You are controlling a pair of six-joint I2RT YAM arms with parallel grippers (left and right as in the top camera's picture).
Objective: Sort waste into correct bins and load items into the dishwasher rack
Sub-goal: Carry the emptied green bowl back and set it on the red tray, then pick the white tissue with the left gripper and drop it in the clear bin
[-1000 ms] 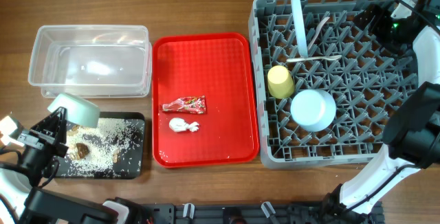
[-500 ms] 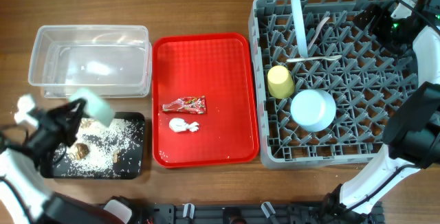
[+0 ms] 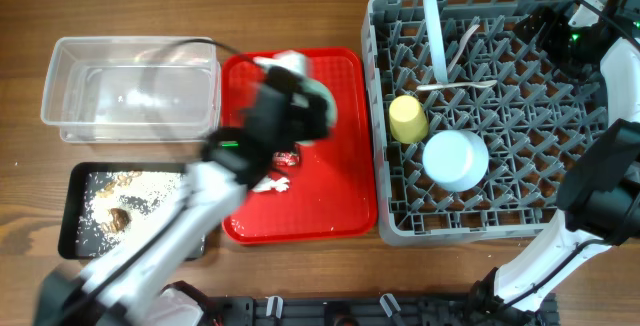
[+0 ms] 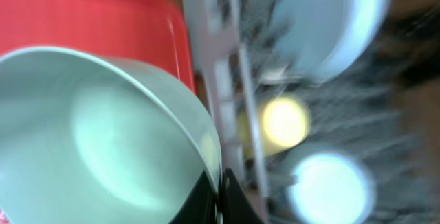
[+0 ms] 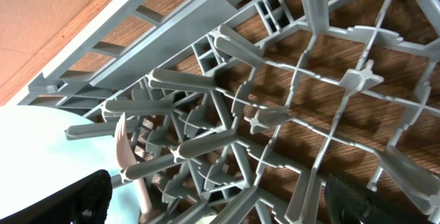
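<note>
Your left pincer [image 4: 217, 200] is pinching the rim of the bowl [image 4: 103, 135] and holds it above the red tray [image 3: 340, 196], near the rack [image 3: 520, 136]. Your right pincer [image 5: 223, 198] hangs spread wide over the rack's far corner, with nothing in it. The cup [image 3: 407, 118] and plate [image 3: 455, 159] sit in the rack.

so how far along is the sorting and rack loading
Done: the yellow cup and white cutlery sit in the grey rack, and crumbs lie in the black tray. In hand: the left hand grips the pale green bowl above the red tray. Left: racking that bowl, then binning the red wrapper and white scrap lying on the red tray.
</note>
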